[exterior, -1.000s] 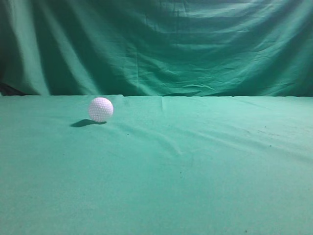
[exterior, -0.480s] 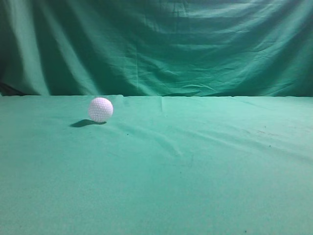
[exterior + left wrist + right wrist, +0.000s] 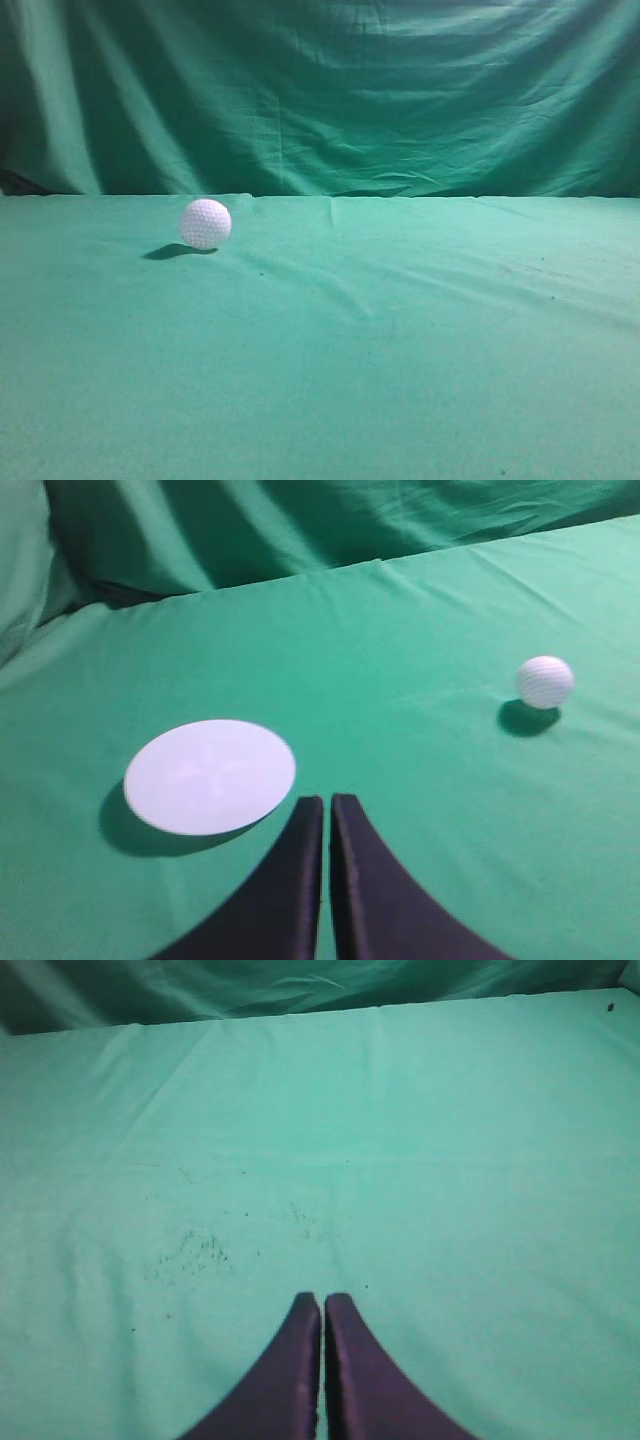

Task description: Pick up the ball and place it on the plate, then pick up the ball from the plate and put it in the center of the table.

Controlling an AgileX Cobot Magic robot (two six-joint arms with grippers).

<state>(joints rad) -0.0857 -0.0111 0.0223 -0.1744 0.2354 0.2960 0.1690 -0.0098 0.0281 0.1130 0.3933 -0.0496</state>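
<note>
The white dimpled ball (image 3: 206,223) rests on the green cloth table (image 3: 400,350), left of the middle in the exterior view. In the left wrist view the ball (image 3: 545,681) lies far to the right, and a round white plate (image 3: 209,775) lies flat on the cloth to the left. My left gripper (image 3: 327,802) is shut and empty, its tips just right of the plate's near edge. My right gripper (image 3: 323,1301) is shut and empty over bare cloth. Neither arm nor the plate shows in the exterior view.
A dark green folded curtain (image 3: 330,90) hangs behind the table's far edge. The cloth has faint wrinkles near the middle (image 3: 350,290) and small dark specks (image 3: 190,1250) in the right wrist view.
</note>
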